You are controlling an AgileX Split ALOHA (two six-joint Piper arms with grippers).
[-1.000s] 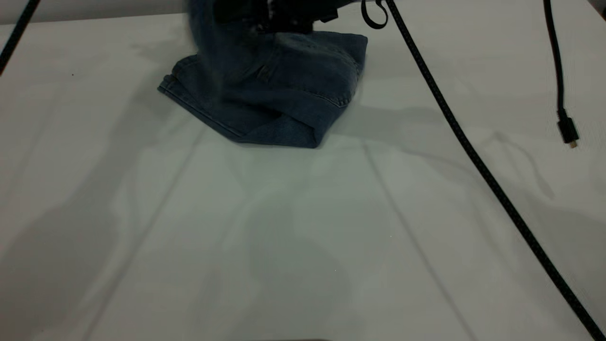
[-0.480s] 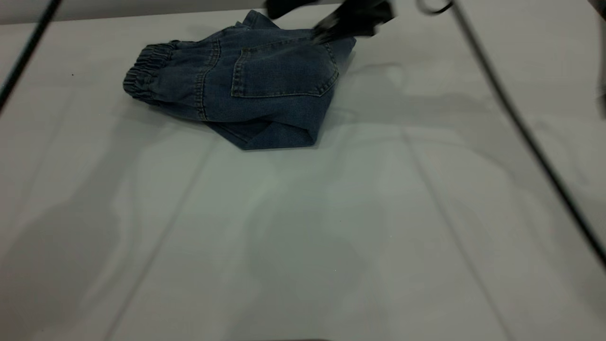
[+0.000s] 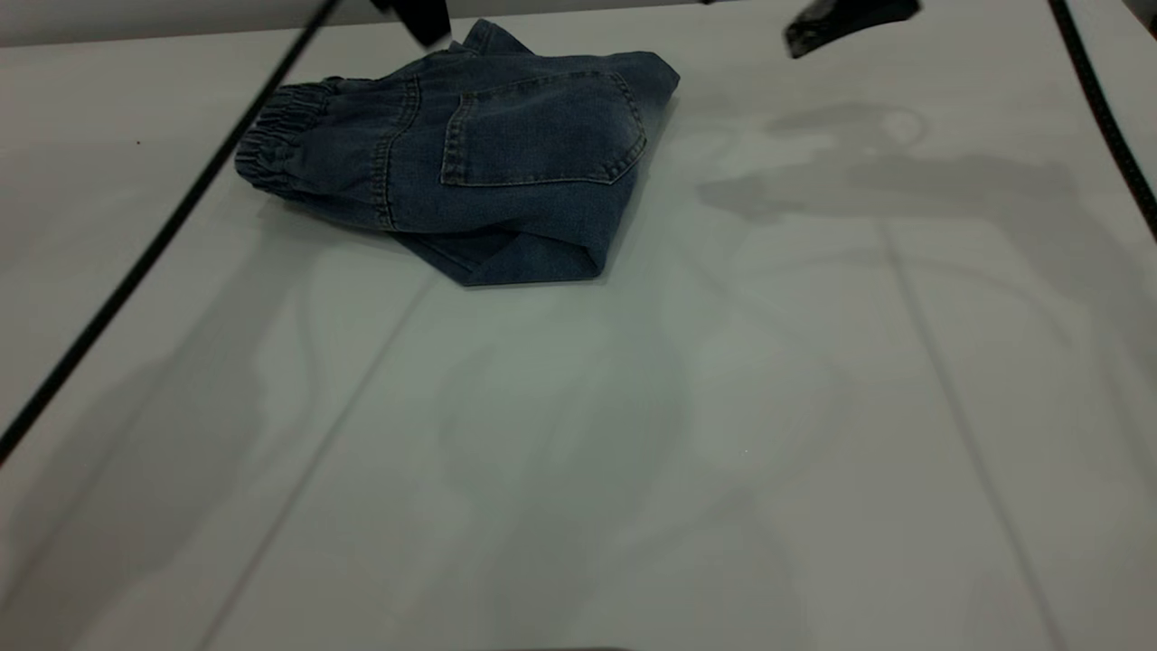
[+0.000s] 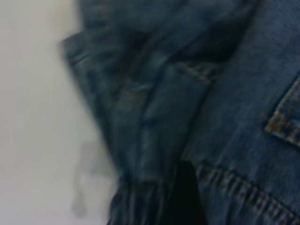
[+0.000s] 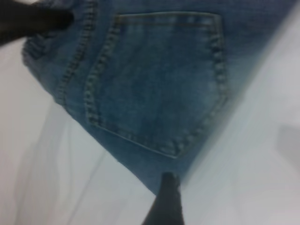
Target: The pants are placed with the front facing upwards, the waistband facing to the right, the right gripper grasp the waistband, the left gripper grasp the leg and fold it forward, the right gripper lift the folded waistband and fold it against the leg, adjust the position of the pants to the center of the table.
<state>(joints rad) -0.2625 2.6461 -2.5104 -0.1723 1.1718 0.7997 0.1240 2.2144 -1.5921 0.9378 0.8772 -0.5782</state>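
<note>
The blue denim pants (image 3: 506, 172) lie folded on the white table (image 3: 633, 452), toward its far side and left of the middle, patch back pocket (image 3: 542, 127) facing up. The gathered waistband (image 3: 271, 136) points left. My left gripper (image 3: 420, 18) hangs over the pants' far edge, and its wrist view is filled with denim folds (image 4: 154, 108) close up. My right gripper (image 3: 845, 23) hovers open and empty to the right of the pants, off the cloth. One of its fingers (image 5: 166, 201) shows beside the folded edge, with the pocket (image 5: 159, 79) beyond it.
A black cable (image 3: 163, 235) from the left arm runs slantwise over the table's left part. Another cable (image 3: 1107, 117) hangs at the far right. The near half of the table shows only shadows and faint creases.
The right gripper laid the lifted waistband half over to the left, let go and drew away to the right. The left arm and its cable swung in toward the pants.
</note>
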